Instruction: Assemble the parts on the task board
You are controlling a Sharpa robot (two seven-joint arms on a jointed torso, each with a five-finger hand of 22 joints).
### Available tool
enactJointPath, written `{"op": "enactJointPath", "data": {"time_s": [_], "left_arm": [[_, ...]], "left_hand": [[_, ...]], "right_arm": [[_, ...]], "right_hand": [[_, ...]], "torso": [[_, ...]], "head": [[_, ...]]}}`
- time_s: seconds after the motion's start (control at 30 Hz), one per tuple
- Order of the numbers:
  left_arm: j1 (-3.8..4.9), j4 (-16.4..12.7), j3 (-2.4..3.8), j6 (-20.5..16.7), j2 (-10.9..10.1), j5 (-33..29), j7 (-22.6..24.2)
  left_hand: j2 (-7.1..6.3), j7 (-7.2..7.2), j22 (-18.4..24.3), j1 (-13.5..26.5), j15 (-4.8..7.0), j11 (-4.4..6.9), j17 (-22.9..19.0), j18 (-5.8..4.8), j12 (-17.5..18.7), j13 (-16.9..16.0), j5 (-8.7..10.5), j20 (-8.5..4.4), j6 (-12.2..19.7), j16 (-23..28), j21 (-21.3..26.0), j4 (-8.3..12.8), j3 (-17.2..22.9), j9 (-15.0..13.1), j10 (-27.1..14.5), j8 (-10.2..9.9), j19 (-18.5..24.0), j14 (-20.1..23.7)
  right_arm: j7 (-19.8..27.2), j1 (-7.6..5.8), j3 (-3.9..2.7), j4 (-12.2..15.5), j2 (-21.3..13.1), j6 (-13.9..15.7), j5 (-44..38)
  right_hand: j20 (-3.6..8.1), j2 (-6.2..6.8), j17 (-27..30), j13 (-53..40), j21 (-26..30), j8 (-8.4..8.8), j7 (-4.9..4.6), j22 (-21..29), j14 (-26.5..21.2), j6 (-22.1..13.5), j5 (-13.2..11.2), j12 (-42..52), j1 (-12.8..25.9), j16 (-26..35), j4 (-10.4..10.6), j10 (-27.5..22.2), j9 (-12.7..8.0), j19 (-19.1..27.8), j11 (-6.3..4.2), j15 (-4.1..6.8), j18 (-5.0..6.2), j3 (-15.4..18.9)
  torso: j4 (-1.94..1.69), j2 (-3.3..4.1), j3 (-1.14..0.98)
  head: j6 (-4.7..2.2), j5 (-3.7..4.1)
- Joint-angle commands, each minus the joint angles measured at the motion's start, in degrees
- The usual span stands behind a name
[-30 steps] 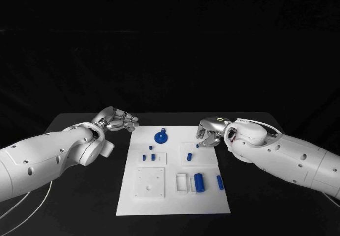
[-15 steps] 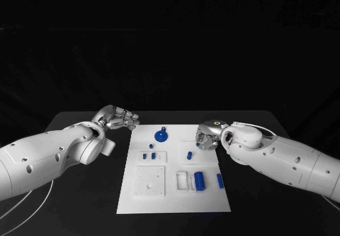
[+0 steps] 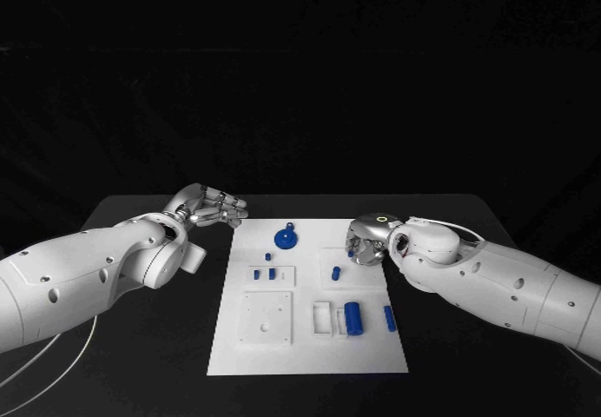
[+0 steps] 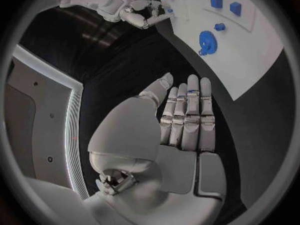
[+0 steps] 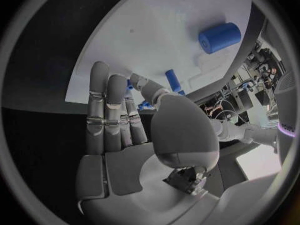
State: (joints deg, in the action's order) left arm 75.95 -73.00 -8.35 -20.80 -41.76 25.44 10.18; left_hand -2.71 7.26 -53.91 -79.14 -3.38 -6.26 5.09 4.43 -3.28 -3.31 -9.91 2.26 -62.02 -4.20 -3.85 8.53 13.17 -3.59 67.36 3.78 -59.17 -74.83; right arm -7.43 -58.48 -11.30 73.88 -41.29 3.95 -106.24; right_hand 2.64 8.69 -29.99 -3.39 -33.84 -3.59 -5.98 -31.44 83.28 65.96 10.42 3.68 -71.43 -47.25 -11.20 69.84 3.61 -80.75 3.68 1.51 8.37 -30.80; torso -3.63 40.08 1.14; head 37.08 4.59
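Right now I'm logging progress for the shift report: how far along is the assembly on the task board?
Barely started, by the look of it. Done: nothing clearly assembled; the blue parts, such as the round part and the cylinder, lie loose on the task board. In hand: nothing; the right hand hovers over the board's right edge, apparently empty, and the left hand is open beside the board. Left: essentially all the placing.

Right hand (image 3: 366, 239) now farther over the task board (image 3: 308, 347).

right hand (image 3: 367, 241) mostly hidden behind its own wrist, small blue parts (image 3: 263, 274) too small to identify
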Motion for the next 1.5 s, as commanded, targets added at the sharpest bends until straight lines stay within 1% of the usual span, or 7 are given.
{"op": "enactJointPath", "data": {"time_s": [0.03,0.43,0.57,0.77,0.93,1.07,1.5], "left_arm": [[0.1,-0.2,0.07,-0.34,0.05,-0.88,0.7],[0.1,-0.07,0.07,0.67,0.08,-1.08,0.44],[0.1,0.04,0.07,1.25,0.16,-1.11,0.54],[0.1,0.14,0.07,1.75,0.23,-1.12,0.62],[0.1,0.18,0.07,1.87,0.22,-1.13,0.62],[0.1,0.19,0.07,1.91,0.21,-1.13,0.61],[0.11,0.47,0.07,2.02,0.15,-1.17,0.65]], "left_hand": [[0.24,0.29,-0.04,-0.1,-0.02,0.13,0.09,-0.44,-0.01,0.01,0.0,0.01,-0.22,0.03,-0.08,0.08,-0.29,-0.01,-0.41,-0.15,-0.45,-0.55],[0.13,0.3,0.02,-0.16,-0.04,0.08,0.15,-0.48,-0.01,0.0,-0.02,0.02,-0.16,0.05,-0.03,0.18,-0.36,-0.02,-0.56,-0.13,-0.38,-0.52],[0.11,0.31,0.03,-0.22,-0.02,0.06,0.17,-0.48,-0.01,0.01,-0.04,0.02,-0.17,0.03,-0.04,0.25,-0.37,-0.02,-0.62,-0.12,-0.37,-0.54],[0.08,0.32,0.03,-0.22,-0.03,0.03,0.21,-0.51,-0.01,0.01,0.02,0.01,-0.21,0.02,-0.06,0.36,-0.42,-0.02,-0.74,-0.13,-0.33,-0.54],[0.08,0.32,0.03,-0.22,-0.03,0.03,0.21,-0.51,-0.01,0.01,0.02,0.01,-0.21,0.02,-0.06,0.36,-0.42,-0.02,-0.74,-0.13,-0.33,-0.54],[0.08,0.32,0.0,-0.29,-0.02,0.01,0.25,-0.52,-0.01,0.01,0.07,0.0,-0.2,0.0,-0.07,0.5,-0.46,-0.02,-0.79,-0.13,-0.31,-0.55],[0.08,0.32,0.0,-0.29,-0.02,0.01,0.25,-0.52,-0.01,0.01,0.07,0.0,-0.2,0.0,-0.07,0.5,-0.46,-0.02,-0.79,-0.13,-0.31,-0.55]], "right_arm": [[-0.23,0.16,0.19,-0.25,0.29,0.31,-1.04],[-0.4,0.27,0.48,-0.64,0.89,0.25,-1.06],[-0.47,0.32,0.57,-0.7,1.0,0.44,-1.16],[-0.55,0.37,0.67,-0.68,1.11,0.47,-1.4],[-0.65,0.39,0.76,-0.6,1.16,0.72,-1.53],[-1.18,0.42,0.81,-0.47,1.21,2.04,-1.87],[-2.79,0.53,0.86,0.0,1.15,7.02,-3.21]], "right_hand": [[0.22,0.28,-0.08,0.03,-0.29,0.03,-0.08,-0.56,-0.24,0.4,-0.34,-0.33,0.25,-0.29,0.11,0.41,-0.01,0.35,0.0,0.01,-1.15,-0.79],[0.52,-0.43,-0.42,0.01,-0.45,-0.01,0.32,-2.64,-0.23,1.89,-1.52,-0.32,0.26,-0.91,0.74,1.86,0.02,0.1,-0.53,0.38,-1.27,-1.98],[0.79,-1.05,-0.74,-0.02,-1.14,-0.05,0.56,-3.68,-0.05,2.86,-3.33,-0.31,-0.23,-1.56,0.58,3.04,0.06,0.01,-0.91,0.66,-1.37,-2.88],[1.11,-1.28,-0.76,-0.03,-2.36,-0.02,0.74,-6.85,-0.52,3.58,-3.55,-0.3,-0.24,-3.22,0.37,3.79,0.05,0.87,-1.19,0.91,-1.57,-2.81],[1.29,-1.6,-0.44,-0.06,-2.31,-0.05,0.88,-7.78,-0.53,4.43,-3.07,-0.28,-0.78,-3.47,-0.2,4.76,0.08,0.84,-1.46,1.15,-1.48,-2.8],[1.6,-2.4,-0.18,-0.07,-2.67,-0.04,1.07,-8.99,-0.62,5.55,-3.1,-0.3,-1.27,-3.59,-0.97,6.02,0.09,0.92,-1.77,1.46,-1.47,-3.99],[2.04,-1.97,0.47,-0.11,-3.17,-0.03,1.48,-12.46,-0.64,6.99,-3.25,-0.27,-0.92,-3.92,-1.45,7.59,0.09,1.37,-2.23,1.87,-1.53,-5.99]], "torso": [[0.06,0.01,0.01],[0.06,-0.02,0.02],[0.07,-0.02,0.03],[0.13,0.0,-0.01],[0.07,0.0,-0.01],[0.08,-0.02,0.0],[0.1,-0.03,-0.01]], "head": [[-0.01,-0.01],[0.13,0.02],[0.12,0.01],[0.17,-0.01],[0.17,0.02],[0.19,0.01],[0.11,-0.25]]}}
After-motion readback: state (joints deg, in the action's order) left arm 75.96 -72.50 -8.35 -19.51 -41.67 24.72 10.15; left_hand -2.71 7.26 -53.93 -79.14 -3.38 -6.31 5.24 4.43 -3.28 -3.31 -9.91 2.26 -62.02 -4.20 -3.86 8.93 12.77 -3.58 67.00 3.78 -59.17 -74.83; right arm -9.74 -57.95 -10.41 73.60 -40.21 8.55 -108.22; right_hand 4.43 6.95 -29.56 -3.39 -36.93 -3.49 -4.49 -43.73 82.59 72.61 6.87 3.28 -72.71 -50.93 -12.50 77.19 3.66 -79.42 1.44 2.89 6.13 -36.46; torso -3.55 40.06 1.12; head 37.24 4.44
